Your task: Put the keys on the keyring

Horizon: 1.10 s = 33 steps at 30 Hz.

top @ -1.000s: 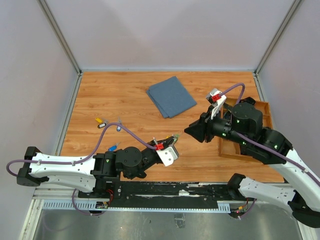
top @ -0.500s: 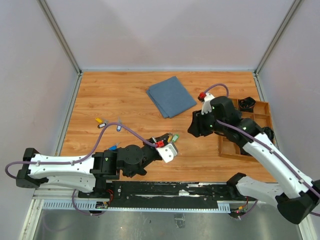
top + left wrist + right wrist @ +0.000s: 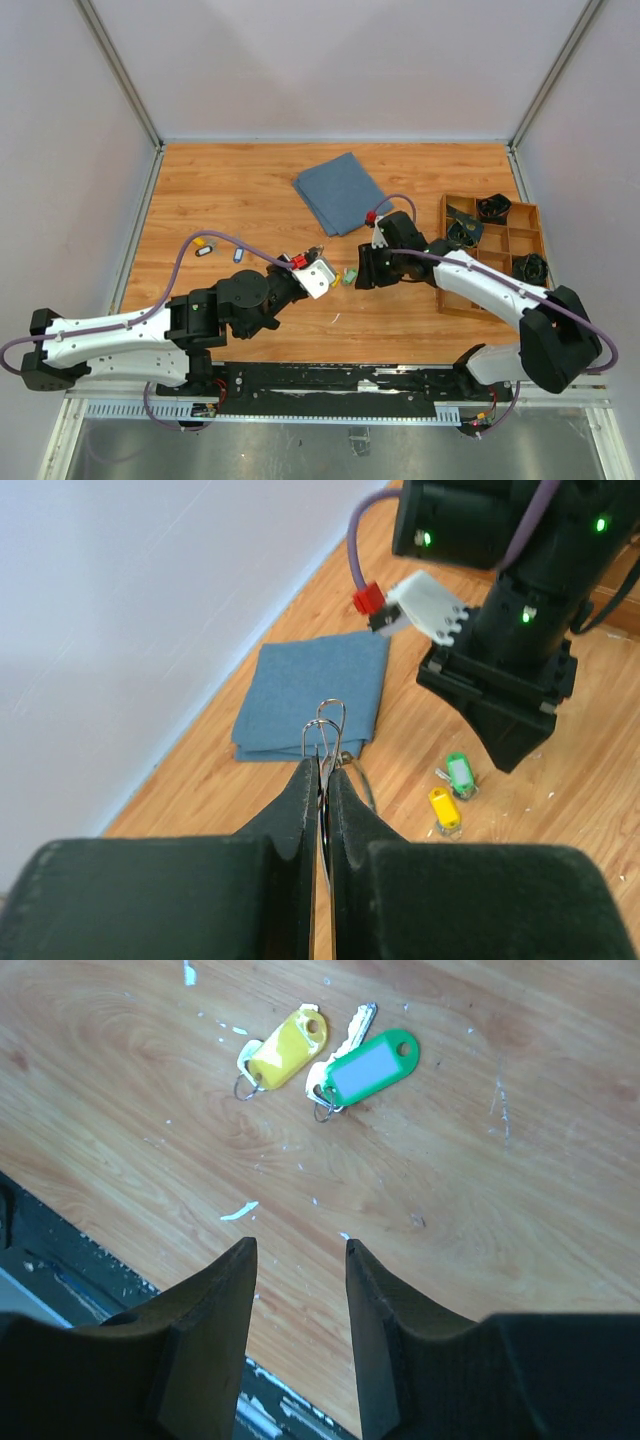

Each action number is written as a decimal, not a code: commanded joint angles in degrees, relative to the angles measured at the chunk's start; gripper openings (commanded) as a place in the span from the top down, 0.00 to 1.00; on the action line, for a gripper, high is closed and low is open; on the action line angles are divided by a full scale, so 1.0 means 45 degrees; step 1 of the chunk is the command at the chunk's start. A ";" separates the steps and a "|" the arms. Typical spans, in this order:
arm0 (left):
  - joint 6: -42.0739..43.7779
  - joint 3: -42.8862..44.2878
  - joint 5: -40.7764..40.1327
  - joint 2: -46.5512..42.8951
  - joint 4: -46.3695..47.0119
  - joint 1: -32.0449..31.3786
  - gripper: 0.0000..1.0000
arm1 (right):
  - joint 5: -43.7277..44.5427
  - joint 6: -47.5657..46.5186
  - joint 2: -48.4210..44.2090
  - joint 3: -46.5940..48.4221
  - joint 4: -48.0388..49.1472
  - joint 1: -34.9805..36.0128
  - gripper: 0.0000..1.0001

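My left gripper point(image 3: 316, 252) is shut on the keyring point(image 3: 325, 725), whose thin silver wire loops stick out past the fingertips point(image 3: 322, 765) above the table. A green-tagged key point(image 3: 351, 276) and a yellow-tagged key point(image 3: 344, 281) lie side by side on the wood, also in the left wrist view point(image 3: 458, 774) and the right wrist view point(image 3: 365, 1068). My right gripper point(image 3: 360, 277) is open and empty point(image 3: 298, 1245), low over the table just short of them. A yellow point(image 3: 198, 241), a grey point(image 3: 205, 251) and a blue-tagged key point(image 3: 238, 255) lie at the left.
A folded blue cloth point(image 3: 342, 192) lies at the back middle, also in the left wrist view point(image 3: 310, 695). A wooden compartment tray point(image 3: 507, 232) holding dark objects stands at the right. The black rail runs along the table's near edge.
My right arm has swung left and down from near the tray to the green and yellow keys. My left gripper has drawn back to the left with the keyring.
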 commanded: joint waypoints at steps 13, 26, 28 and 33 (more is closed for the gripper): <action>-0.0203 0.0453 0.0351 0.0277 -0.0040 0.0056 1.00 | 0.0821 0.3482 0.2415 -0.1823 0.5900 0.0507 0.65; -0.0267 0.0553 0.0400 0.0395 -0.0220 0.0056 0.99 | 0.0891 0.3435 0.3425 -0.1655 0.6128 0.0508 0.72; -0.0286 0.0568 0.0407 0.0394 -0.0235 0.0049 0.99 | 0.0873 0.3448 0.3494 -0.1689 0.6208 0.0501 0.74; -0.0288 0.0624 0.0429 0.0394 -0.0303 0.0059 1.00 | 0.0817 0.3454 0.3648 -0.1674 0.6336 0.0498 0.81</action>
